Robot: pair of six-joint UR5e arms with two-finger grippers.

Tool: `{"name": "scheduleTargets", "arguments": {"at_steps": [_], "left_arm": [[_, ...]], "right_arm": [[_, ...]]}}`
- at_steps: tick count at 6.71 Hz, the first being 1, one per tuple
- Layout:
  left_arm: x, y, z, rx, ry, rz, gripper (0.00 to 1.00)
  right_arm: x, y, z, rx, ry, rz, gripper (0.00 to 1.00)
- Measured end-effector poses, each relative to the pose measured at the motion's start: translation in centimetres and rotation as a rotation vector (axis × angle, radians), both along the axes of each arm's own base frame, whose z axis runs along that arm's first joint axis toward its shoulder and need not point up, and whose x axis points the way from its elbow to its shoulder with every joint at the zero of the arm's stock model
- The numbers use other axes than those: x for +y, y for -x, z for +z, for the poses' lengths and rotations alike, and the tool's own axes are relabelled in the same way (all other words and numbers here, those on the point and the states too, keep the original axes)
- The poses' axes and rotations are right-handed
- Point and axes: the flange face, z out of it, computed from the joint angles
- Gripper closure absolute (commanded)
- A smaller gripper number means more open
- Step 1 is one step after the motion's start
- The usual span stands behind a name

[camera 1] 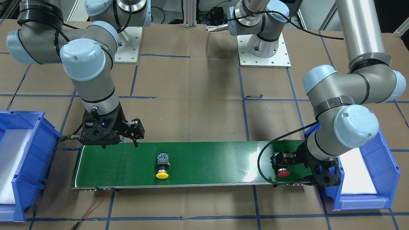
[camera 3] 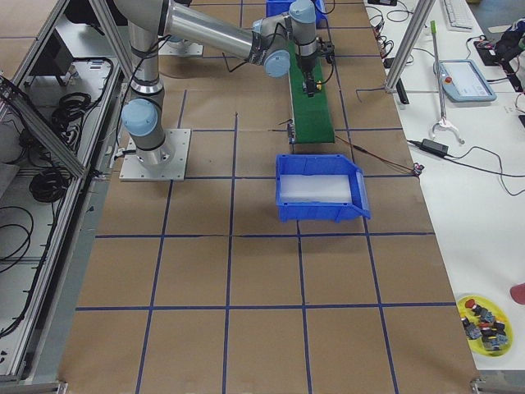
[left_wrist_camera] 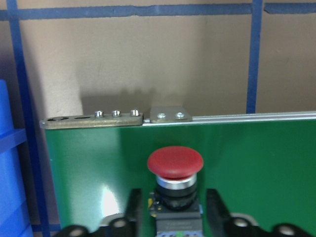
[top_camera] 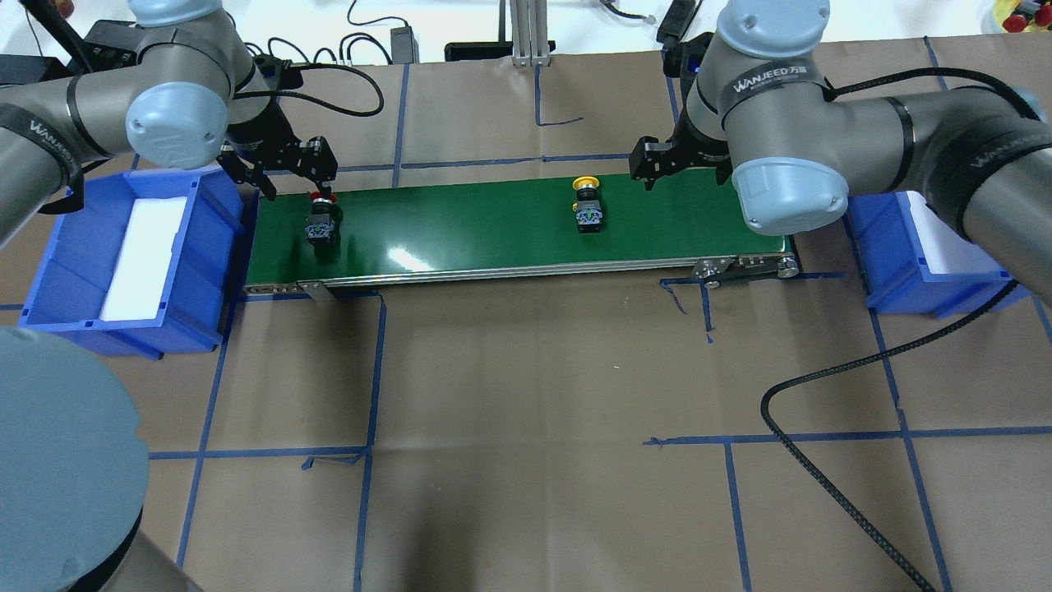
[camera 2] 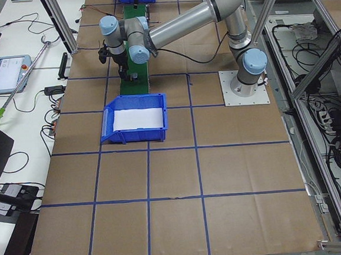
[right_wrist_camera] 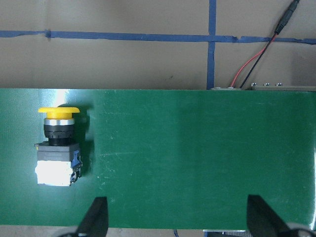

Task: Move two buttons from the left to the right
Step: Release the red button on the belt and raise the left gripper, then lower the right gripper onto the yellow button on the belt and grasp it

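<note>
The red button (left_wrist_camera: 175,163) lies on the green belt (top_camera: 493,234) near its left end, and also shows in the overhead view (top_camera: 321,220). My left gripper (left_wrist_camera: 175,217) is low over it. Its jaws stand on either side of the black body with small gaps, so it is open. The yellow button (top_camera: 587,205) lies on its side further right on the belt, cap toward the far edge. My right gripper (top_camera: 657,168) is open and empty above the belt's far edge, right of the yellow button (right_wrist_camera: 57,148).
A blue bin (top_camera: 205,271) with a white liner stands at the belt's left end. A second blue bin (top_camera: 888,255) stands at the right end. Red and black wires (camera 1: 96,207) trail off the belt's right end. The table is brown paper with blue tape lines.
</note>
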Motion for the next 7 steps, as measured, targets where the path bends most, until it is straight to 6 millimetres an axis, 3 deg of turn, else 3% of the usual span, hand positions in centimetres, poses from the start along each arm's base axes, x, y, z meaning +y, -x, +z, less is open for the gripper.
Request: {"name": "scheduleTargets", "arguments": {"at_steps": [2, 4, 6, 7], "left_arm": [[0.9, 0.0, 3.9, -0.004, 0.023, 0.0, 0.0], [3.2, 0.4, 8.9, 0.001, 0.001, 0.0, 0.0], [5.6, 1.6, 14.9, 0.01, -0.046, -0.008, 0.0], [7.1, 2.9, 16.8, 0.01, -0.055, -0.015, 0.0]], "right_arm": [[0.0, 0.0, -0.2, -0.001, -0.003, 0.0, 0.0], [-0.1, 0.0, -0.4, -0.001, -0.007, 0.0, 0.0], [-0.2, 0.0, -1.0, -0.001, -0.017, 0.0, 0.0], [-0.4, -0.1, -1.6, -0.001, -0.026, 0.0, 0.0]]}}
